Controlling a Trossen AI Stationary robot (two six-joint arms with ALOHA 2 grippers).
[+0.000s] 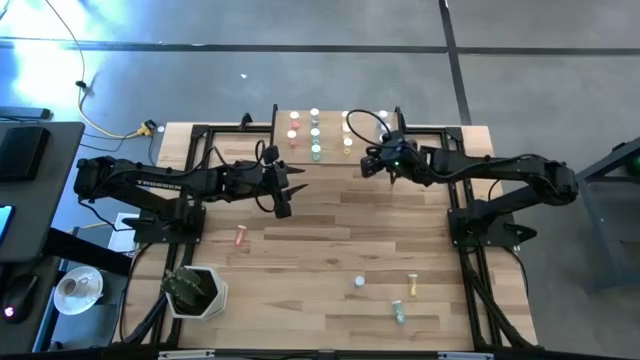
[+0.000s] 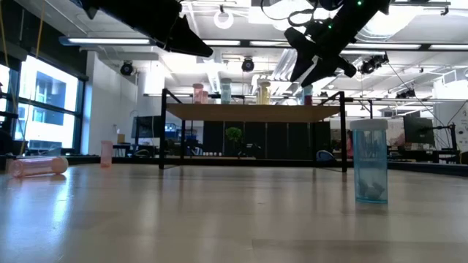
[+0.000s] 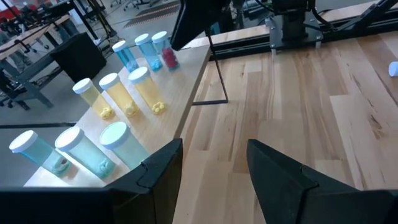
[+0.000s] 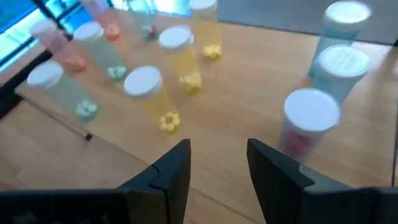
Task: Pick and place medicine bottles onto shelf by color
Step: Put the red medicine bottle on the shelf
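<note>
A large hall with ceiling strip lights and a grey floor surrounds a plank wooden table (image 1: 330, 230). At its far edge stands the shelf (image 1: 335, 138), a light-wood board on thin black legs, carrying rows of medicine bottles (image 3: 127, 93): translucent cylinders with white caps, tinted pink, green, yellow and blue, each holding a few small pills.

The right gripper (image 4: 214, 165) hovers over the shelf with its dark, angular fingers parted and nothing between them; a white-capped bottle with red contents (image 4: 306, 124) stands just beside it. The left gripper (image 3: 211, 168) hangs over the table near the shelf's front edge, likewise parted and empty.

Loose bottles remain on the table: a pink one (image 1: 240, 237) lying on its side, and a white-capped one (image 1: 359, 283), a yellow one (image 1: 411, 287) and a green one (image 1: 398, 312) nearer the front.

Risks, as judged: the shelf bottles stand close together and look light and smooth, so a sideways sweep of the right gripper could topple a row. The lying pink bottle may roll away if approached off-centre. Placing by the wrong colour group is possible, since the tints are pale.
</note>
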